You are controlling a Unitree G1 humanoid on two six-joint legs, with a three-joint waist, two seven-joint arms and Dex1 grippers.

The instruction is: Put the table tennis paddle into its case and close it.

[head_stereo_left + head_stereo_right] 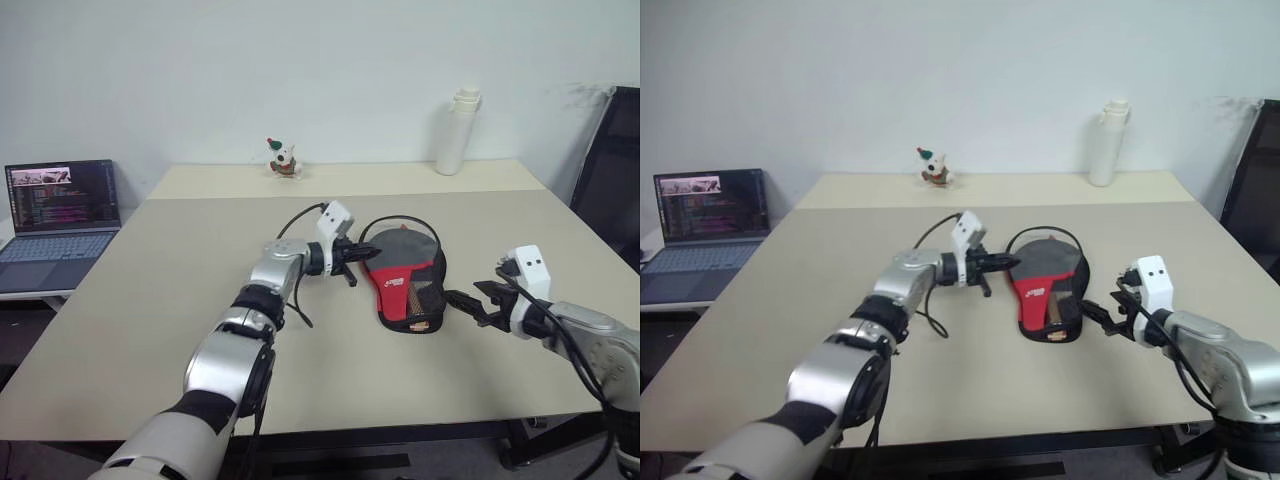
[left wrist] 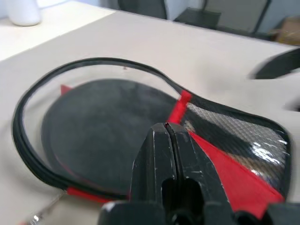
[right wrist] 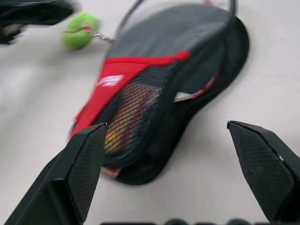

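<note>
The case [image 1: 397, 283] lies flat near the table's middle, red side and black mesh pocket [image 3: 140, 101] facing up. Its zipper rim [image 2: 28, 101] gapes around the round end. In that opening shows the black blade of the table tennis paddle [image 2: 103, 126]; something light brown shows through the mesh. My left gripper [image 1: 372, 253] is shut, its tips at the left edge of the case's round end. A small green ball [image 3: 77, 30] on a chain lies just beside those tips. My right gripper [image 1: 478, 300] is open, to the right of the case's narrow end and apart from it.
A laptop [image 1: 60, 215] stands open on a side table at the far left. At the back of the table [image 1: 200, 250] are a white bottle [image 1: 458, 132] and a small toy figure [image 1: 284, 158]. A black chair [image 1: 612, 170] is at the right edge.
</note>
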